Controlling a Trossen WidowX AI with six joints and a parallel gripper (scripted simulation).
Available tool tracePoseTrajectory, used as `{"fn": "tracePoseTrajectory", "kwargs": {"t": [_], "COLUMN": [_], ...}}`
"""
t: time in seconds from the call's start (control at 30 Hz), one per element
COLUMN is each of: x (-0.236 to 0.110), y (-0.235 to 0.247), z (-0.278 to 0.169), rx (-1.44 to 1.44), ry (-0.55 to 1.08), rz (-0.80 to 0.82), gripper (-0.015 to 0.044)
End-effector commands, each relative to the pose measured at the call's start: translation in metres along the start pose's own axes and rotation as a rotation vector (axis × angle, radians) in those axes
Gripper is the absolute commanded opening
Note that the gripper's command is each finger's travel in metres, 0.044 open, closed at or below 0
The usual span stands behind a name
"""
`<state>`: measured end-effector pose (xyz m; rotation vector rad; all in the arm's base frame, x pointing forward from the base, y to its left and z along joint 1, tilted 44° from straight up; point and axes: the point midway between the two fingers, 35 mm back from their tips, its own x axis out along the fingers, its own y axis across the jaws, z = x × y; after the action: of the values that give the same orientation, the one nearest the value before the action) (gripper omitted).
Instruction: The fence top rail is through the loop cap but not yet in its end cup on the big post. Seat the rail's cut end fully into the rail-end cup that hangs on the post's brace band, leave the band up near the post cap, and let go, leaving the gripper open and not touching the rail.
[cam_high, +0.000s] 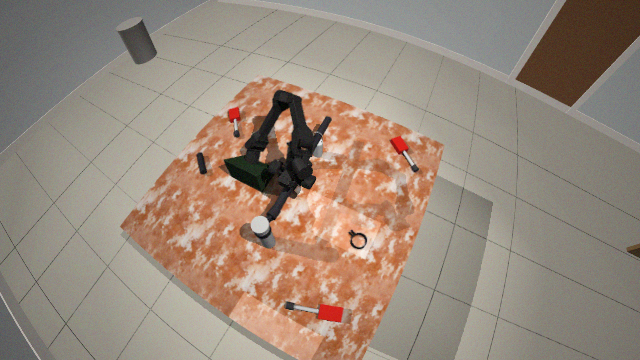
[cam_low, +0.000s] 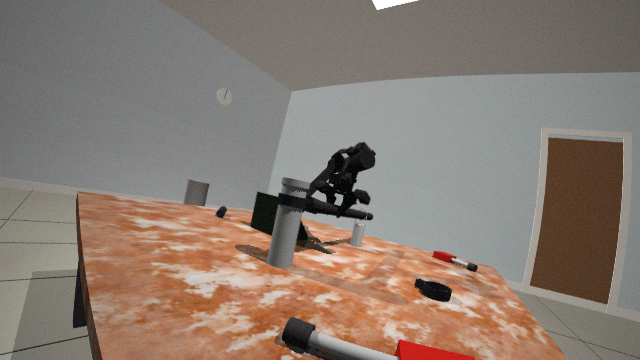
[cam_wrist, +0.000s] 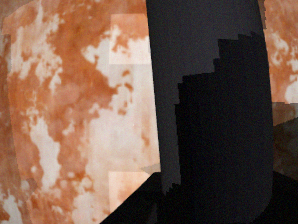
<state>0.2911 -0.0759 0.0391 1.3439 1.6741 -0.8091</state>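
Note:
The big grey post (cam_high: 267, 239) (cam_low: 284, 235) stands near the middle of the table, with a pale cap (cam_high: 260, 225) (cam_low: 295, 183). Its dark brace band (cam_low: 291, 200) sits just under the cap. The dark top rail (cam_high: 279, 204) (cam_low: 323, 206) (cam_wrist: 200, 43) runs level from the band, through the loop cap on the small post (cam_high: 318, 146) (cam_low: 357, 233), and sticks out beyond it. Its near end meets the band; the cup and how deep the rail sits are too small to tell. My gripper (cam_high: 291, 186) (cam_low: 344, 207) is shut on the rail between the two posts.
A green box (cam_high: 247, 171) (cam_low: 263, 212) stands by the arm's base. A loose black band (cam_high: 358, 240) (cam_low: 432, 289), a short black cylinder (cam_high: 201, 163) (cam_low: 220, 212) and three red-handled tools (cam_high: 234, 118) (cam_high: 403, 148) (cam_high: 320, 311) (cam_low: 452, 259) lie around. A grey cylinder (cam_high: 136, 40) (cam_low: 196, 192) stands on the floor.

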Motion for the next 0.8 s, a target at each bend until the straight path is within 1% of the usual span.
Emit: {"fn": "tracePoseTrajectory", "kwargs": {"t": [0.0, 0.77], "x": [-0.006, -0.002], "y": [-0.004, -0.013], "z": [0.009, 0.021], "rx": [0.005, 0.005], "ry": [-0.026, -0.027], "rz": [0.010, 0.010], "gripper": [0.0000, 0.0000]}}
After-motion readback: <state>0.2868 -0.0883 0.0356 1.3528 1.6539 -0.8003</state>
